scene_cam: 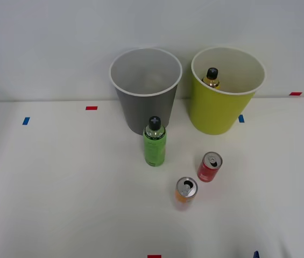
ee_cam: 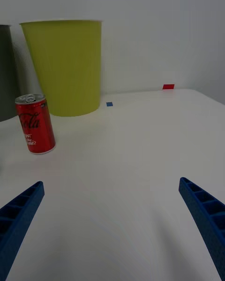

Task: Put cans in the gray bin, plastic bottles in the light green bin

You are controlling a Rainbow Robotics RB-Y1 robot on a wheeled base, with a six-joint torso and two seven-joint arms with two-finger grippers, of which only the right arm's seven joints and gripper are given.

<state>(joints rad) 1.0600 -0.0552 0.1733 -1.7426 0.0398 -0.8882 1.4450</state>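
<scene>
Blue ribbed fingers of the right gripper are spread wide apart, holding nothing, low over the white table. Ahead of the gripper and off to one side stands the red can, upright. Just beyond it rises the light green bin, with the amber bottle inside. Farther from the gripper, the orange can stands near the red one, the green bottle stands in front of the gray bin.
</scene>
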